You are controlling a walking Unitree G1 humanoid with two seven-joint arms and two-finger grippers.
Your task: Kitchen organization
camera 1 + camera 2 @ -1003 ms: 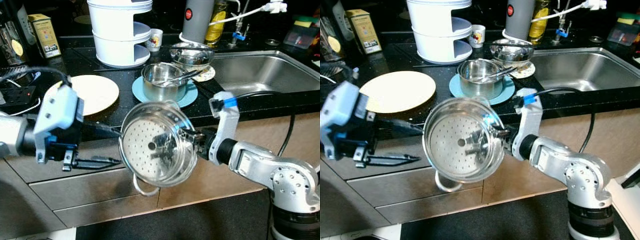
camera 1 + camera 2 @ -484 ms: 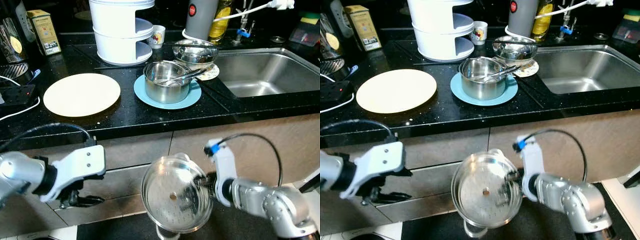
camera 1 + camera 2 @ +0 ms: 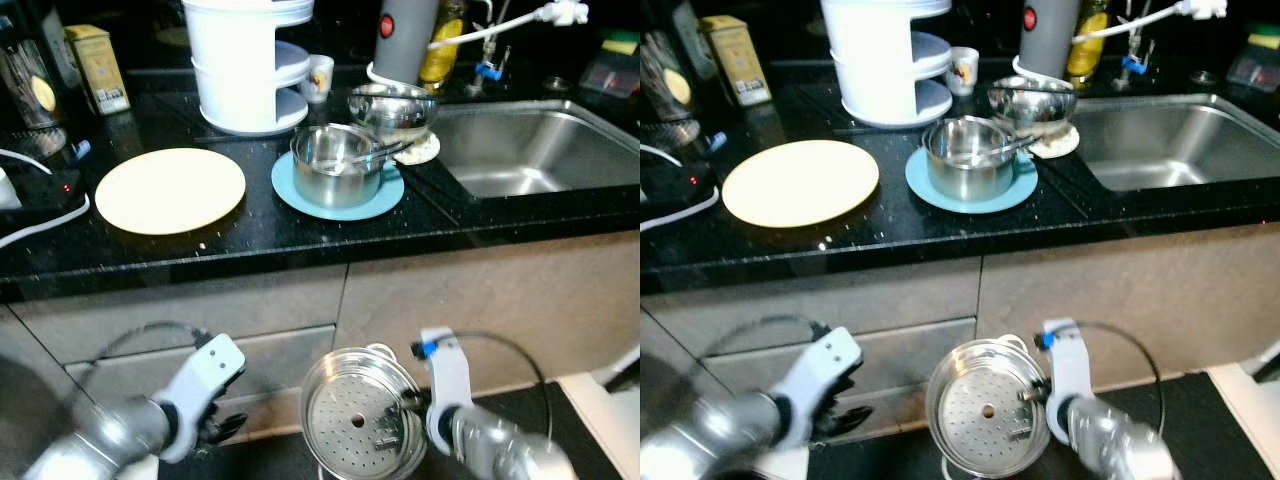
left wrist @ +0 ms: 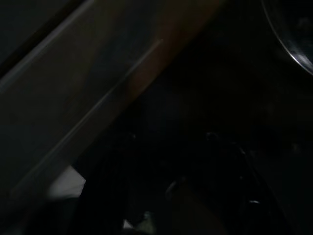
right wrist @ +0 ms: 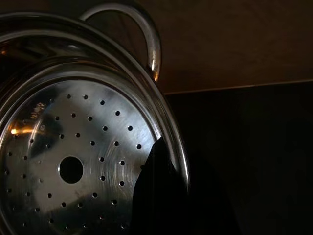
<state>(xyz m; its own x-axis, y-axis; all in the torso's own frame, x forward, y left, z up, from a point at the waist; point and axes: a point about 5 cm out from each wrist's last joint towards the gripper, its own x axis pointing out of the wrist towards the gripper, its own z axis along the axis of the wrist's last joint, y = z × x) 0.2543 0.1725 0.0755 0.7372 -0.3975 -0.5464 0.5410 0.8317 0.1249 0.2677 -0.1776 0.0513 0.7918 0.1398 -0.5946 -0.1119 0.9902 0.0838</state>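
A perforated steel steamer insert (image 3: 362, 425) with loop handles hangs low before the cabinet front, below the counter. My right gripper (image 3: 403, 402) is shut on its rim; in the right wrist view one black finger (image 5: 157, 196) lies over the rim beside the holed bottom (image 5: 73, 166). My left arm hangs low at the left, with its gripper (image 3: 216, 428) by the drawers, open and empty. On the black counter stand a steel pot (image 3: 335, 165) on a blue plate (image 3: 345, 200), a steel bowl (image 3: 393, 105) and a cream plate (image 3: 170, 190).
A white tiered container (image 3: 250, 60), a small cup (image 3: 320, 75) and a grey appliance (image 3: 405, 35) stand at the back. The steel sink (image 3: 530, 150) lies at the right. A yellow box (image 3: 98, 68) and power cables sit far left. Drawer fronts (image 3: 290, 350) face me.
Both arms have dropped from counter height to below the counter edge. The steamer insert went down with the right gripper and now faces more upward.
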